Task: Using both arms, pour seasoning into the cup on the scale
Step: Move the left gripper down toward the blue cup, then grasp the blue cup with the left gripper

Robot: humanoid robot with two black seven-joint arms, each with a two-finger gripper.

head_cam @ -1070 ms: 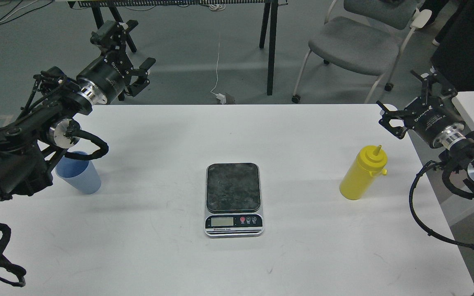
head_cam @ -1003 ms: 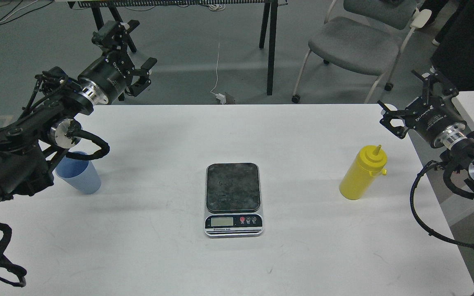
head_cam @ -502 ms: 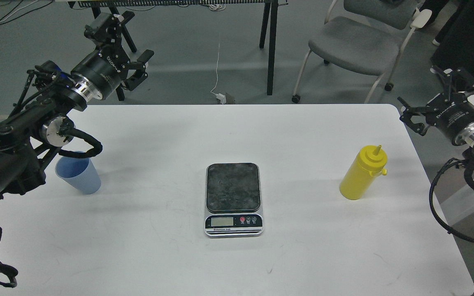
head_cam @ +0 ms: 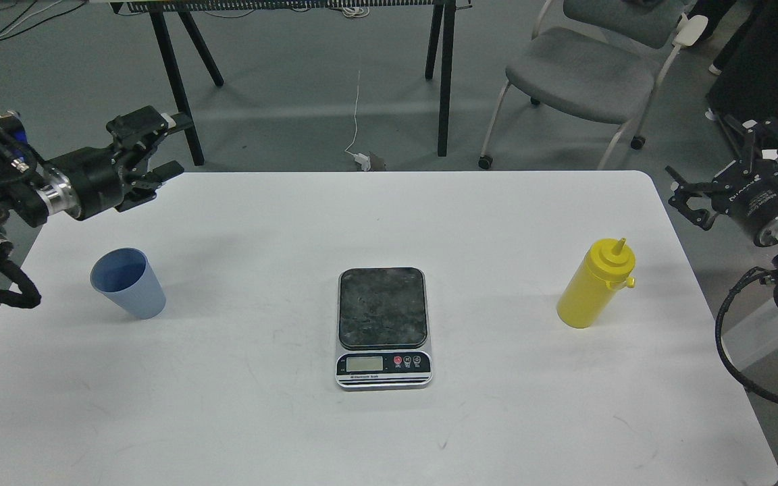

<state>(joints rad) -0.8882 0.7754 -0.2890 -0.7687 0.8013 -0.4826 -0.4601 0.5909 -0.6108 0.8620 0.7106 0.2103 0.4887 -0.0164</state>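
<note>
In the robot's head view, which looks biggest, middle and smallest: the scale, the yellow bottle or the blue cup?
1. The scale, clearly the biggest.
2. The yellow bottle.
3. The blue cup.
The bottle and cup look close in size; the bottle seems slightly taller, so that order is unsure.

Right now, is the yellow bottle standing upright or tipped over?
Upright: the yellow bottle stands on its base on the table, nozzle up, untouched.

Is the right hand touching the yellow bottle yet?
Apart. In the head view the right hand hangs open beyond the table's right edge, with bare white table and floor showing between it and the yellow bottle, which stands upright alone.
</note>
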